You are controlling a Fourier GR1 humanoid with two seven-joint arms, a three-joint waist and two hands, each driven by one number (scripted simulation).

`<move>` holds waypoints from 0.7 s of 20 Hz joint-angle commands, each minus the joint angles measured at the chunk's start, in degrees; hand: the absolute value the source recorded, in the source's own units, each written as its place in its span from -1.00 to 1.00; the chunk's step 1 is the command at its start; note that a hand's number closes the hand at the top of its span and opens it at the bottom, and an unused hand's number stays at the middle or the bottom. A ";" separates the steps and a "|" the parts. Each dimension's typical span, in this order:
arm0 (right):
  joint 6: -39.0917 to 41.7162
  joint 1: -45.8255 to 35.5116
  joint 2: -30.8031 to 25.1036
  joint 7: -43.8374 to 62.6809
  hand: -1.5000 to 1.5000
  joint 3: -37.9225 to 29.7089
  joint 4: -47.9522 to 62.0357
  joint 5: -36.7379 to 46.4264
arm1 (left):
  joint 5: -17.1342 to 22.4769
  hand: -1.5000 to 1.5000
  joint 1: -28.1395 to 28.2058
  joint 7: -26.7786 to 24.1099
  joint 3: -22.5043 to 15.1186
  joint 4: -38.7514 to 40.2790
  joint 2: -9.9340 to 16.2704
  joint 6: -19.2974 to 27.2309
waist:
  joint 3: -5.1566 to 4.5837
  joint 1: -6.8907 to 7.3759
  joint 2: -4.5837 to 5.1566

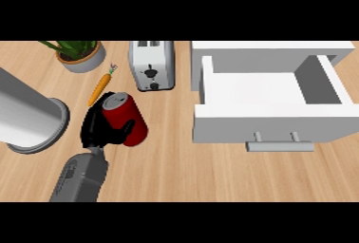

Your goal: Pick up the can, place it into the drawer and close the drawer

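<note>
Clamping the left hand (pixel 98 127) round the tilted red cylindrical metal can (pixel 137 115), probably best lifting high before carrying rightward, clearing the open white drawer's (pixel 266 127) front wall.

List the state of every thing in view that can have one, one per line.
Drawer: pulled open, nothing inside it.
Can: tilted, outside the drawer, held by a hand.
Left hand: fingers curled round the can.
Right hand: not in view.
Toaster: slots show nothing in them.
Carrot: lying flat on the counter, untouched.
</note>
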 commanded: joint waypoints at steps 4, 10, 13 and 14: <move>-1.75 -1.19 -0.17 3.28 -1.00 -0.57 -2.50 -0.88 | -1.38 1.00 -4.73 12.77 -3.66 -14.09 0.19 9.56 | 0.00 0.13 0.04; -2.56 -3.10 -1.89 0.88 -1.00 -1.31 1.28 -1.48 | -3.63 1.00 -5.98 19.00 -8.85 -20.26 -0.27 16.20 | -0.01 0.15 0.12; 1.77 3.05 -0.83 -0.15 -1.00 -3.52 -0.35 -5.26 | -5.28 1.00 -12.77 18.38 -8.58 -14.74 -0.27 18.69 | -0.02 -0.63 0.15; 0.81 0.42 0.55 -2.03 -1.00 0.25 1.63 -0.48 | -4.34 1.00 -11.27 21.23 -8.70 -20.53 -0.27 18.64 | -0.01 -0.16 0.12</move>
